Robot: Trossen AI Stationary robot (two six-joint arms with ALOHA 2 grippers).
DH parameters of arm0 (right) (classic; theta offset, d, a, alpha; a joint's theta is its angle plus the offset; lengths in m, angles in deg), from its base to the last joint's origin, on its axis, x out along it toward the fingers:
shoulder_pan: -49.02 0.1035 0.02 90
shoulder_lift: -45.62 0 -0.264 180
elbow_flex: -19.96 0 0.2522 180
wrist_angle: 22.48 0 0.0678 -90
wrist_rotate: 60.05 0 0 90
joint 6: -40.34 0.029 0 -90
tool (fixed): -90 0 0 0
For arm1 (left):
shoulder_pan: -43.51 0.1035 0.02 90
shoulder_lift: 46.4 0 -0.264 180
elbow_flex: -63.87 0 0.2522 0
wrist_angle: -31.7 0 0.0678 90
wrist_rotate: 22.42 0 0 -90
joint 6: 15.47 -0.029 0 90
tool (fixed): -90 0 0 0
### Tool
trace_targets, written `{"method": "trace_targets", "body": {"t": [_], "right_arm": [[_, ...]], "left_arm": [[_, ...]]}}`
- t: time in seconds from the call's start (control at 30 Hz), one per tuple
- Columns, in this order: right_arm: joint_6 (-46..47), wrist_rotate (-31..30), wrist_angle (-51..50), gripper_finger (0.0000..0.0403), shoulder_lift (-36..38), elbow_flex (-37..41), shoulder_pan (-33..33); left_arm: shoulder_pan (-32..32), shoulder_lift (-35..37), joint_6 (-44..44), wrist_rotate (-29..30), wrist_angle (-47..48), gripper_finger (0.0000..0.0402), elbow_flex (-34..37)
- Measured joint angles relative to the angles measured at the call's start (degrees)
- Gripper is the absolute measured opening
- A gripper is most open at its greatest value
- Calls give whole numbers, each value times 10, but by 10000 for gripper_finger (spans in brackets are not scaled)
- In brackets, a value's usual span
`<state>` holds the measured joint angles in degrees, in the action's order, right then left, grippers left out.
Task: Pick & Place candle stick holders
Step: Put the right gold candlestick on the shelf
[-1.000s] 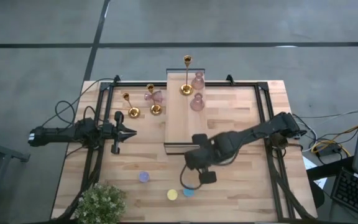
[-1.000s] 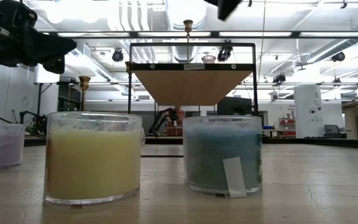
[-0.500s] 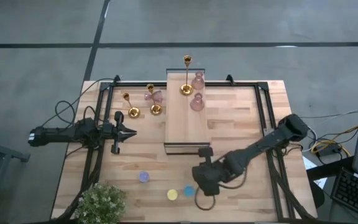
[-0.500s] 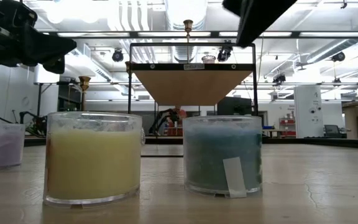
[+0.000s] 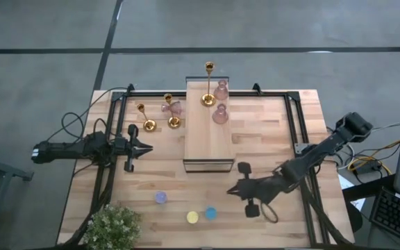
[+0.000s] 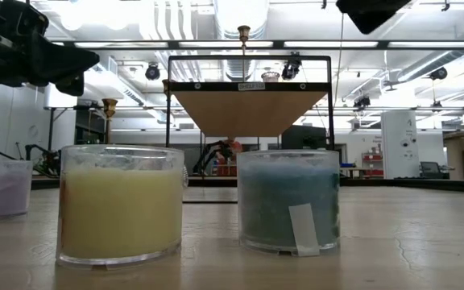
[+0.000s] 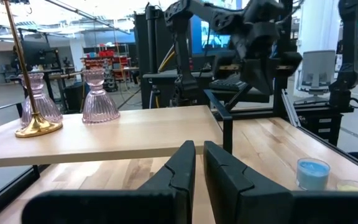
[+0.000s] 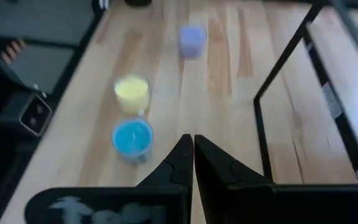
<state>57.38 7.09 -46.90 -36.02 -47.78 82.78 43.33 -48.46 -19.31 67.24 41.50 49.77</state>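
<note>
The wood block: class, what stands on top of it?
On the wood block stand one gold holder and two pink holders, all at its far end. The rest of its top is bare. What lies beneath it cannot be seen from above.

Long wood block mid-table — leafy plant at corner.

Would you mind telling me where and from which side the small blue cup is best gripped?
Probably across its round side wall, coming straight down from above. The blue cup stands upright, short and straight-walled, with the yellow cup close beside it, so the fingers would best straddle it on the two sides away from that neighbour.
</note>
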Motion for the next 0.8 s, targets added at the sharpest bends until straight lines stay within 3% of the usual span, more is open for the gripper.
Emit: {"method": "trace_targets", "body": {"t": [0.3, 0.53, 0.8], "right_arm": [[27, -3, 139, 8, 94, 114, -5], [2, -12, 207, 8, 95, 145, -6], [-58, -46, 234, 8, 84, 154, -23]], "left_arm": [[0, 0, 0, 0, 3, 37, 0], [0, 0, 2, 0, -9, 37, 0], [0, 0, 159, 8, -40, 37, 0]]}}
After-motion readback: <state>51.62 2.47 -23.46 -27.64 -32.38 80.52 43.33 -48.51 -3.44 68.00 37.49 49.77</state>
